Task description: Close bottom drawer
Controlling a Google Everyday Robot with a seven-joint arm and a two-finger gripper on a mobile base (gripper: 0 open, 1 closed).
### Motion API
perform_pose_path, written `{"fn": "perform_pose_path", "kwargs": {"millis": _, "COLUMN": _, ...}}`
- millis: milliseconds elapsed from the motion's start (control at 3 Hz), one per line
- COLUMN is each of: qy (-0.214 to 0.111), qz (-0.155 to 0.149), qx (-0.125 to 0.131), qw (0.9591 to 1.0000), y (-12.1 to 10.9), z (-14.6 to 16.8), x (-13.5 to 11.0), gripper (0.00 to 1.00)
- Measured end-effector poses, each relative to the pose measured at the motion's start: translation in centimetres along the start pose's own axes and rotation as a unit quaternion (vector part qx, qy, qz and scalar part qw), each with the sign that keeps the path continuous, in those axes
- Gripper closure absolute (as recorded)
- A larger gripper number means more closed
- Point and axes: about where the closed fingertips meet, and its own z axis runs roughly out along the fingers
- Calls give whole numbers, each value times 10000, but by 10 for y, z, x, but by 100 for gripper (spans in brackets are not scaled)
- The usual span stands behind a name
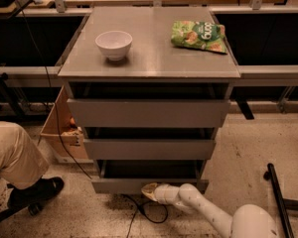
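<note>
The grey metal cabinet [149, 63] has three drawers. The bottom drawer [124, 185] is pulled out a little, with its dark tray showing behind its flat grey front. My white arm reaches in from the lower right, and my gripper [150, 191] sits low against the lower edge of the bottom drawer's front, near its middle. The middle drawer [149, 148] and the top drawer [149, 113] are above it, each also standing a little proud of the frame.
A white bowl [113, 44] and a green chip bag [198, 35] lie on the cabinet top. A person's leg and black shoe [35, 190] are at the left floor. A cardboard box [59, 133] stands left of the cabinet. A black cable [149, 214] lies under the drawer.
</note>
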Motion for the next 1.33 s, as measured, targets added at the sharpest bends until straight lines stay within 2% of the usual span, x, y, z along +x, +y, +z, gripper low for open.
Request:
{"fn": "perform_pose_path", "kwargs": {"millis": 333, "qy": -186, "qz": 193, "qx": 262, "qw": 9993, "y": -18, "z": 16, "x": -7, "gripper": 100}}
{"fn": "perform_pose_path", "kwargs": {"millis": 667, "qy": -320, "qz": 254, "qx": 371, "qw": 9985, "y": -30, "z": 26, "x": -13, "gripper": 100}}
{"fn": "perform_pose_path", "kwargs": {"millis": 1333, "qy": -603, "qz": 191, "qx": 304, "qw": 9975, "y": -37, "z": 49, "x": -34, "gripper": 100}}
